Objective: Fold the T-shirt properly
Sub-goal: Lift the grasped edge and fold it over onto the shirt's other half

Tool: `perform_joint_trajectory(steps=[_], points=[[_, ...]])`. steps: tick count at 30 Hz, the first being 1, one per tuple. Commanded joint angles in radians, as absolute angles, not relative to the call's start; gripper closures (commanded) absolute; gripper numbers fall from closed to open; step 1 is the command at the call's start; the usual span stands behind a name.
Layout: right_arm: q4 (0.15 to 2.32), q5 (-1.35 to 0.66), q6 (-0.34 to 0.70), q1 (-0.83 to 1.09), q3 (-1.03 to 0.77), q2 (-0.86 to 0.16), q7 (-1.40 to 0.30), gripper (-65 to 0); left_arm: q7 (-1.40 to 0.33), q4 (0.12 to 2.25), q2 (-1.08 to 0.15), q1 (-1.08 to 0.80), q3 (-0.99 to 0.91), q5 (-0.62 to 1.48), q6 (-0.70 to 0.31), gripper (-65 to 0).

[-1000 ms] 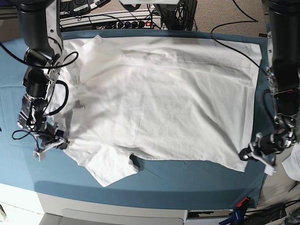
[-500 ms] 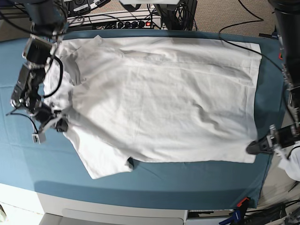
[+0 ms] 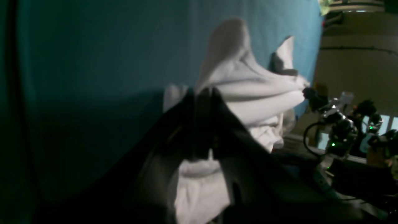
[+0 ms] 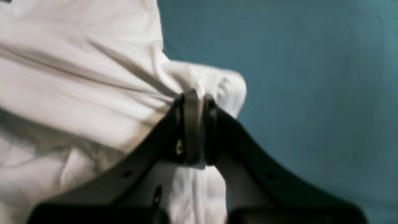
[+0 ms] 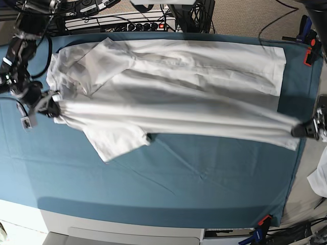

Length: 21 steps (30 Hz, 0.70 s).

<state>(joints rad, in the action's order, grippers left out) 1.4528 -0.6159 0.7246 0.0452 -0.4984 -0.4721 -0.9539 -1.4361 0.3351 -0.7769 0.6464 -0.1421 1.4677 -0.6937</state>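
You have both grippers closed on the shirt: the right gripper at its sleeve end, the left gripper at its hem end. The held near edge is stretched between them; the shirt's body lies beyond it on the teal sheet.

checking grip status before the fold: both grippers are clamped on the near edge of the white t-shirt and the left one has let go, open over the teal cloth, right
Not quite. The left gripper has not let go: the left wrist view shows its jaws shut on a bunch of the white T-shirt. The right gripper is likewise clamped on the shirt, as the right wrist view shows. Both hold the near edge lifted above the teal cloth.
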Motion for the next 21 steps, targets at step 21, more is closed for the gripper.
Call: perform_joint_trajectory(steps=[21], points=[[1.466, -0.791, 0.698, 0.235, -0.815, -0.469, -0.978, -17.3, -1.396, 0.423, -0.818, 0.491, -0.147, 1.484, -0.693, -0.2]])
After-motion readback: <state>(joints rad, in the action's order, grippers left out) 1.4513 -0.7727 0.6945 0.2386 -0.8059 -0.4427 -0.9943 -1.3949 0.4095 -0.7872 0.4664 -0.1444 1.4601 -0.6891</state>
